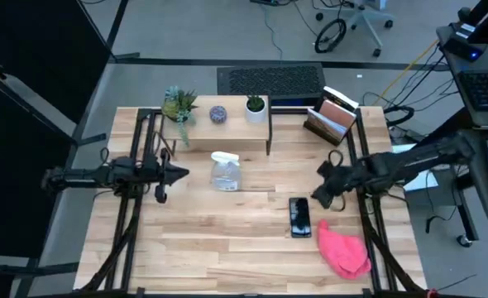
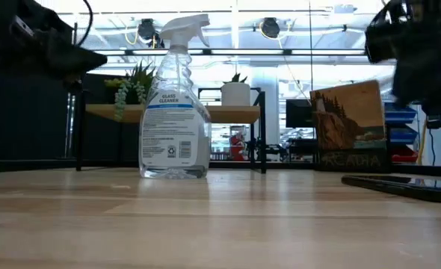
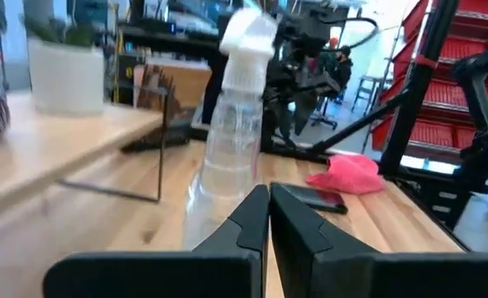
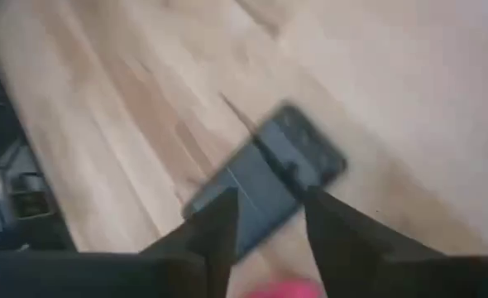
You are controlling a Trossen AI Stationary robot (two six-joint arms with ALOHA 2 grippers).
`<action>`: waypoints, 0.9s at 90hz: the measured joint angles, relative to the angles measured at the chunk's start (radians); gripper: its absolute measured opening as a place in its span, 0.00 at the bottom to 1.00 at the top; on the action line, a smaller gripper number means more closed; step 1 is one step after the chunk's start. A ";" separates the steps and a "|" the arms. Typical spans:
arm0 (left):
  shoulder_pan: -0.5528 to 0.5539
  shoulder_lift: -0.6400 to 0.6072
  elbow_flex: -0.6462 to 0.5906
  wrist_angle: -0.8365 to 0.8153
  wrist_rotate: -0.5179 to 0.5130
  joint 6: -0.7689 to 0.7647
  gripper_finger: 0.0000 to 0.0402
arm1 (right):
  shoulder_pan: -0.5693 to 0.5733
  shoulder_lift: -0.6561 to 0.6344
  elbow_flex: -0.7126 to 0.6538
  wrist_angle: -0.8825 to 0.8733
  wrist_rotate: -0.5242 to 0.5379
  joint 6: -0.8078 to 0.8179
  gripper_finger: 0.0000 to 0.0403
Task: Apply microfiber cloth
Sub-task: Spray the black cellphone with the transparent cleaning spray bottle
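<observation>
Right gripper [image 1: 320,201]: fingers spread apart, nothing between them, touching nothing. It hangs above the table [image 1: 227,240], just beside the phone [image 1: 300,217] on the phone's far side, toward the right edge.

Right wrist view confirms it: both fingers [image 4: 219,228] apart with a clear gap, phone [image 4: 269,178] flat on the wood beyond them, a sliver of pink at the frame edge.

Left gripper [image 1: 180,173]: fingers pressed together, empty, hovering near the left edge, pointing at the spray bottle [image 1: 225,171]. Left wrist view shows the two fingers [image 3: 248,223] closed tip to tip, with the bottle [image 3: 236,124] straight ahead.

Pink cloth [image 1: 342,251]: crumpled heap near the front right corner, just beside the phone on the side toward the front right corner, near the right gripper but not touching it. Phone sits to the left of the gripper and the cloth.

View differences:
- High view gives the full layout; a shelf [image 1: 219,124] with small plants stands along the far edge.
- Low view shows the bottle [image 2: 174,104] upright and the phone [image 2: 404,185] as a thin dark slab; cloth not in that view.
- Left wrist view picks up the cloth [image 3: 347,172] behind the phone [image 3: 310,197], right arm above them.
</observation>
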 joint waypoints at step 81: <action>-0.243 1.146 0.522 0.160 0.011 0.083 0.00 | 0.081 0.109 -0.316 0.501 0.015 0.399 0.61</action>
